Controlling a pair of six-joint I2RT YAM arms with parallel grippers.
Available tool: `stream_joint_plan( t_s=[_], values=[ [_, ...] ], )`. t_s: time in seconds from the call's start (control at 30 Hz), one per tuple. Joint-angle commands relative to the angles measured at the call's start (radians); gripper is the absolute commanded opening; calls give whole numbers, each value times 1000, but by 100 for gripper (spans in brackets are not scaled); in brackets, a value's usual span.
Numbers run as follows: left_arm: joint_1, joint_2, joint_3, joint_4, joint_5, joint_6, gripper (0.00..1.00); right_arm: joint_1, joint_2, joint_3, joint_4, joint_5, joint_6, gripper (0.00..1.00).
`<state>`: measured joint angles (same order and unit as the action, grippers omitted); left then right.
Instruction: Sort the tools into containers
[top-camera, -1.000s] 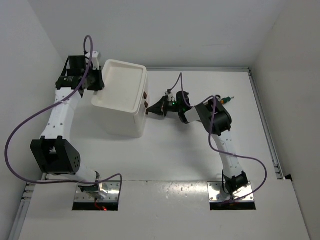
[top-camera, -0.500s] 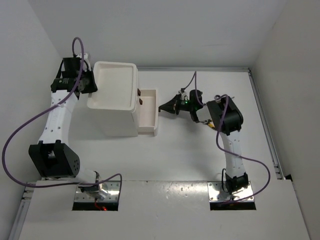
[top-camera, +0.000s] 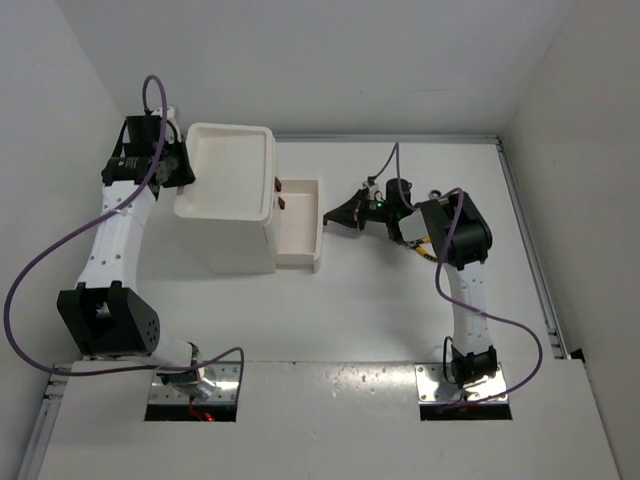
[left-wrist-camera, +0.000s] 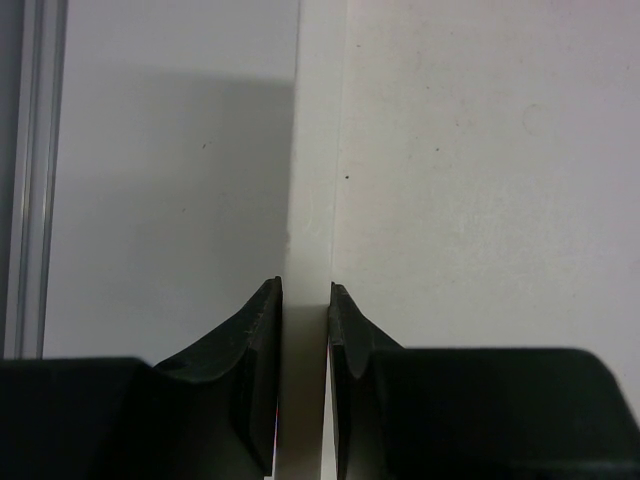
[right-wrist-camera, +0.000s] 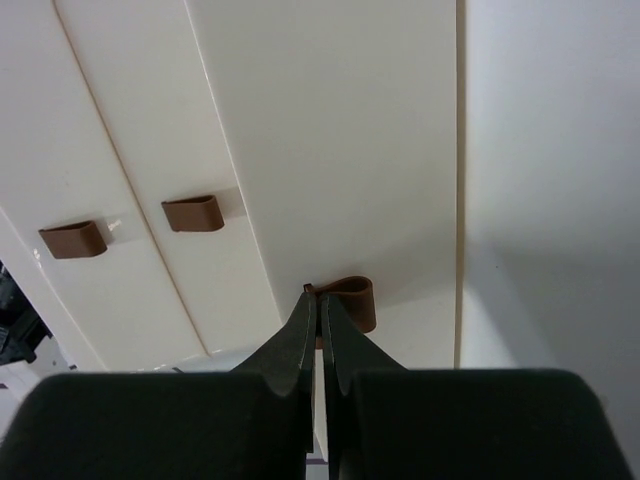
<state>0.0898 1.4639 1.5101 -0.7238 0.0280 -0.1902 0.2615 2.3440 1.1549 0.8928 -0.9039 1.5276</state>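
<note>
At the left side of the white plastic drawer unit (top-camera: 235, 165), the left gripper (left-wrist-camera: 305, 292) was clamped on its thin rim, seemingly steadying it. From the unit's right face one white drawer (top-camera: 298, 222) stood pulled out and bare, with the right gripper (right-wrist-camera: 318, 296) pinched shut on its dark brown knob (right-wrist-camera: 352, 296). I could spot a yellow tool still on the table by the right arm, so the sorting looked barely begun.
</note>
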Motion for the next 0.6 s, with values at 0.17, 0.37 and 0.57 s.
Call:
stream_joint_plan(
  t_s=[0.17, 0.37, 0.57],
  values=[
    [48, -68, 4, 70, -120, -61, 0, -70, -40, -6, -66, -23, -81, 0],
    [48, -68, 4, 70, -88, -52, 0, -88, -31, 23, -100, -23, -104, 0],
    [48, -68, -5, 70, -48, -17, 59, -97, -22, 55, -143, -43, -139, 35]
  ],
)
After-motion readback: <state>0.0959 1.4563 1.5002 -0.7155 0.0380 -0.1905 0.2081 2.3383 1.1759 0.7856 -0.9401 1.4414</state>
